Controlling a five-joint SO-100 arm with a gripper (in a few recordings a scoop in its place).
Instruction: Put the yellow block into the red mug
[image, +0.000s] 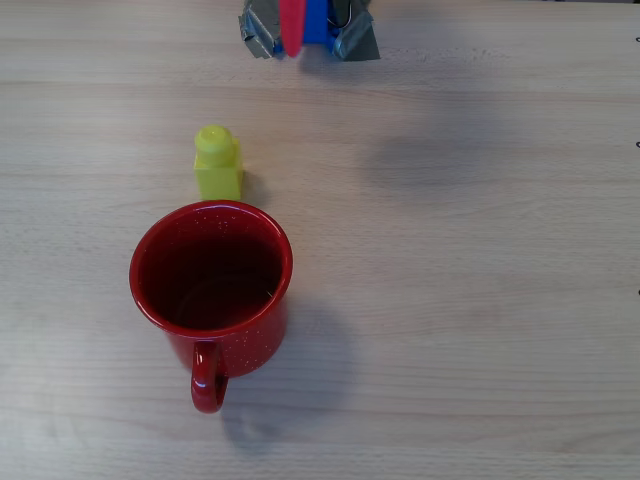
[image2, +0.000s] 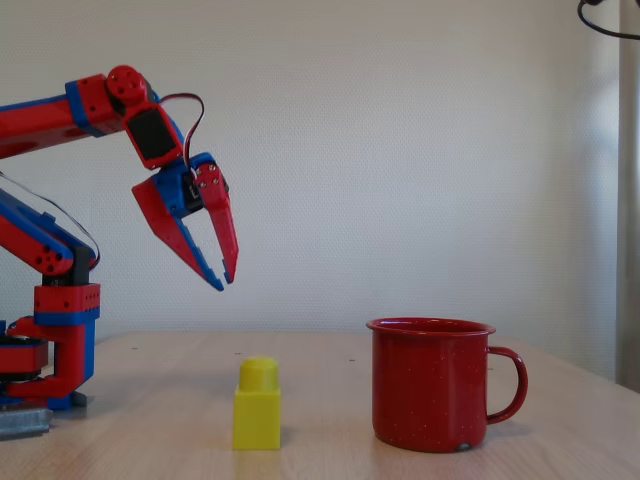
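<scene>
The yellow block (image: 218, 165) (image2: 258, 405) stands upright on the wooden table, stud on top, just beyond the rim of the red mug (image: 211, 270) (image2: 428, 382) in the overhead view. The mug is upright and looks empty inside, with its handle toward the near edge in the overhead view. In the fixed view my gripper (image2: 225, 282) hangs high in the air, up and to the left of the block. Its fingers point down and are a little apart at the tips, with nothing between them.
The arm's red and blue base (image2: 55, 350) (image: 305, 25) sits at the table's edge, left in the fixed view and top in the overhead view. Bare wooden tabletop (image: 480, 250) surrounds the block and mug.
</scene>
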